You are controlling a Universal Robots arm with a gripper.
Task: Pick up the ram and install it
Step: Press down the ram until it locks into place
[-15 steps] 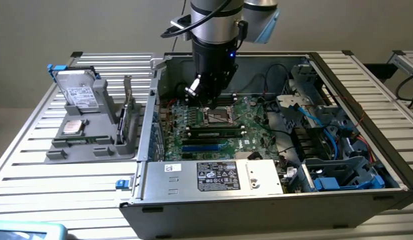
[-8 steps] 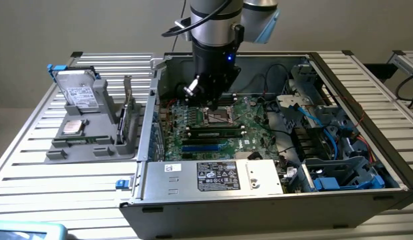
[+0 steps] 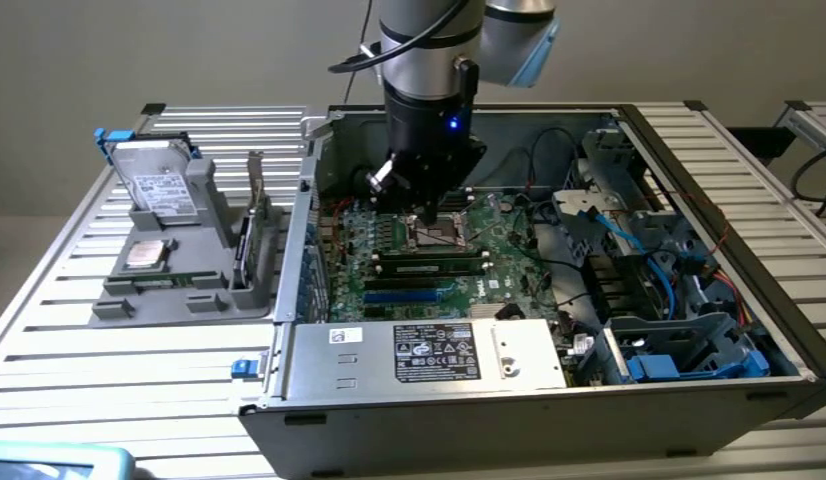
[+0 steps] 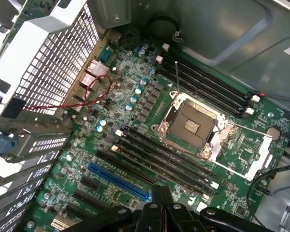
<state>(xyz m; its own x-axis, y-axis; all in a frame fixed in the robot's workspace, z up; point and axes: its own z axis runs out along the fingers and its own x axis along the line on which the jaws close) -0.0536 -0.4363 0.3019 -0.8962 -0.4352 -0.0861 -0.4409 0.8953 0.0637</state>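
In the exterior view, a long narrow dark stick with a pale label, the ram (image 3: 433, 266), sits in a motherboard slot between white clips, just in front of the square processor socket (image 3: 437, 232). My gripper (image 3: 420, 210) hangs inside the open computer case (image 3: 386, 395), directly above the socket and a little behind the stick, touching neither. In the wrist view the fingers (image 4: 157, 198) are pressed together with nothing between them. Below them lie the socket (image 4: 191, 126) and the rows of long black memory slots (image 4: 166, 157). From above I cannot pick out the stick among these slots.
A grey parts tray (image 3: 120, 305) at the exterior view's left holds a hard drive (image 3: 160, 185), a square silver chip (image 3: 148, 254), a wide card on edge (image 3: 258, 215) and a thin greenish strip (image 3: 166, 283). Cables and drive cages (image 3: 680, 345) crowd the case's right side.
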